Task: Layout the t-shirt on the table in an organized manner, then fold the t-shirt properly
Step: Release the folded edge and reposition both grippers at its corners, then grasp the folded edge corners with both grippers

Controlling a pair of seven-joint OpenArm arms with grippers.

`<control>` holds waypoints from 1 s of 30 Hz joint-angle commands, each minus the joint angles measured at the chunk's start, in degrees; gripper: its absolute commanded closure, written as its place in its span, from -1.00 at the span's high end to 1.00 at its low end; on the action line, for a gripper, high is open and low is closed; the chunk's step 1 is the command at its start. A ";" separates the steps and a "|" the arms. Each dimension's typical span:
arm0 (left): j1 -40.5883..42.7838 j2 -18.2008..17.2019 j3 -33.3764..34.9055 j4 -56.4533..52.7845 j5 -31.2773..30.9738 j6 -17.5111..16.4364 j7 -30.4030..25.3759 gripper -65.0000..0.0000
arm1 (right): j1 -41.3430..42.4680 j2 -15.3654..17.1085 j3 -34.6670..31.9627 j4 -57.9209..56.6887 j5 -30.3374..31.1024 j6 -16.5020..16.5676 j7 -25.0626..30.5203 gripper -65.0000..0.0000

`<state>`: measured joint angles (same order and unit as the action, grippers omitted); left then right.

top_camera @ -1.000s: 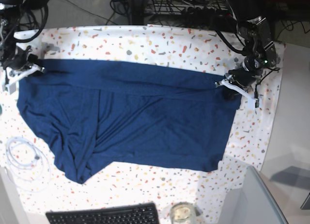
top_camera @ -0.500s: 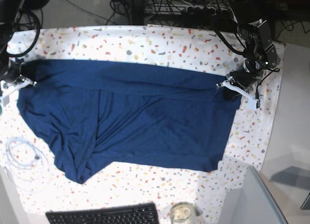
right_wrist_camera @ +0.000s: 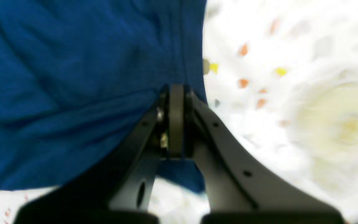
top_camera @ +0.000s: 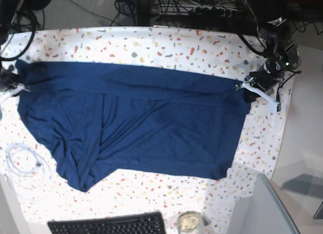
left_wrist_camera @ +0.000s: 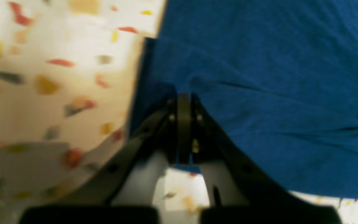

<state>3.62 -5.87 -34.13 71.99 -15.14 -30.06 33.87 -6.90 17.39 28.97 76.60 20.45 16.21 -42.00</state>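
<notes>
Both arms had drawn outward, stretching the t-shirt (top_camera: 136,123) across the table (top_camera: 166,42); left gripper (top_camera: 241,86) and right gripper (top_camera: 21,87) pinched its far corners. Spreading continued; next, lay it flat.

The base cam is hanging overhead, looking pretty much straight down, far enough back to be taking in the whole white, terrazzo-speckled cloth bench (top_camera: 166,42). Each wrist cam is riding right behind its own claw, peering along the fingers from super close, so everything's blurry. Left claw (left_wrist_camera: 183,102) is sitting on the overhead view's right side, right claw (right_wrist_camera: 176,93) on its left. All three are sharing the big dark navy fabric t-shirt (top_camera: 141,118).
</notes>
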 commanded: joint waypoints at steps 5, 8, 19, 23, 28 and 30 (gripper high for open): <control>1.26 1.34 -2.75 6.74 -0.73 -0.31 -0.77 -1.00 | -4.75 -4.07 0.87 11.53 0.08 0.28 -3.50 -1.00; 0.91 2.40 -2.66 6.39 -0.64 -0.31 -0.77 -1.00 | -4.93 -4.60 0.79 10.13 0.08 0.28 -3.58 -1.00; -3.40 2.57 -2.66 -4.34 -0.29 -0.13 -3.23 -1.00 | -4.75 -3.28 0.87 1.07 -0.01 0.28 0.11 -1.00; -3.66 2.13 -2.66 -7.41 -0.20 -0.05 -7.54 -1.00 | -3.61 -1.17 0.96 -3.59 -0.10 0.28 1.87 -1.00; -3.84 0.99 -2.66 -9.35 -0.20 -0.05 -7.98 -1.00 | -3.52 1.03 0.87 -4.73 -0.10 0.19 1.95 -1.00; -3.84 0.64 -2.66 -9.26 -0.20 -0.05 -7.98 -1.00 | -3.26 1.47 0.87 -4.73 -0.10 0.19 1.95 -1.00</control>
<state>0.25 -4.43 -36.71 62.02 -15.03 -30.04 26.48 -10.68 17.74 29.63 71.13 20.12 16.49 -40.71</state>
